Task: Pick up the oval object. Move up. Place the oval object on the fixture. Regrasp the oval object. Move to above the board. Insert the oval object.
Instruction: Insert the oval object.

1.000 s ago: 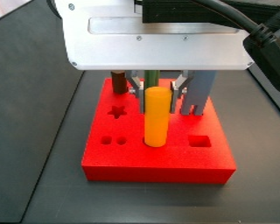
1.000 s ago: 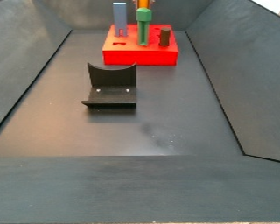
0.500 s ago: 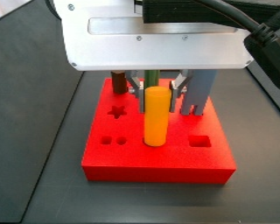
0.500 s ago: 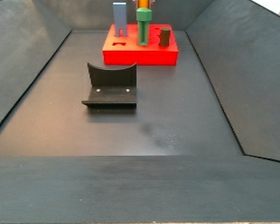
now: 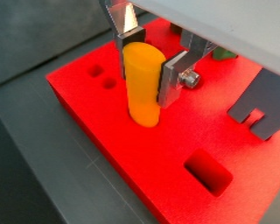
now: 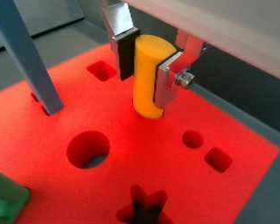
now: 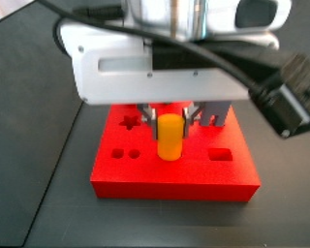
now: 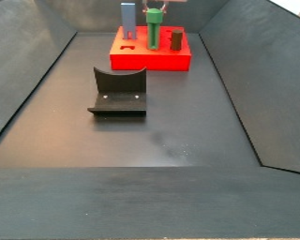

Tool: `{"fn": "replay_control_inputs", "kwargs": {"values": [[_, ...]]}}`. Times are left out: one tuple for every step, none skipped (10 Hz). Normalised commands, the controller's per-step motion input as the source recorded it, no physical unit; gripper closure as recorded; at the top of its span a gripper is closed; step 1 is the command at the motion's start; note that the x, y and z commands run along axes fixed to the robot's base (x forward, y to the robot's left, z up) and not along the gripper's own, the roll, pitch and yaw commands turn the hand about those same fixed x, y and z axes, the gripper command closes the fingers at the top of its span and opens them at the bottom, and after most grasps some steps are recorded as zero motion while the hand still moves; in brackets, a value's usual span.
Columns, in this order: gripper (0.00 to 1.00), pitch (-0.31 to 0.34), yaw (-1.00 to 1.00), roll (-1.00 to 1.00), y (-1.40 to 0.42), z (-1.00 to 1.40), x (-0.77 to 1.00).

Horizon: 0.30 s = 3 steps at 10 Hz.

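The yellow-orange oval object stands upright with its lower end in a hole of the red board. My gripper is shut on its upper part, one finger pressed to each side. In a side view the gripper body sits low over the board, and only a short length of the oval object shows beneath it. The fixture stands bare on the floor in front of the board.
A blue peg, a green peg and a brown cylinder stand in the board close to the gripper. Open star, round and square holes dot the board's top. Sloping dark walls enclose the floor.
The gripper has come down towards the board with the oval object, which now sits deeper in its hole, with less of it showing. The fixture and the other pegs have not moved.
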Motion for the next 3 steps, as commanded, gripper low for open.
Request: {"fn": "replay_control_inputs", "kwargs": {"values": [[1.00,-0.170,-0.06,0.00,0.00,-0.65,0.12],[1.00,-0.067,-0.04,-0.04,0.00,-0.05,0.01],[1.00,0.000,0.00,0.00,0.00,0.00,0.00]]}}
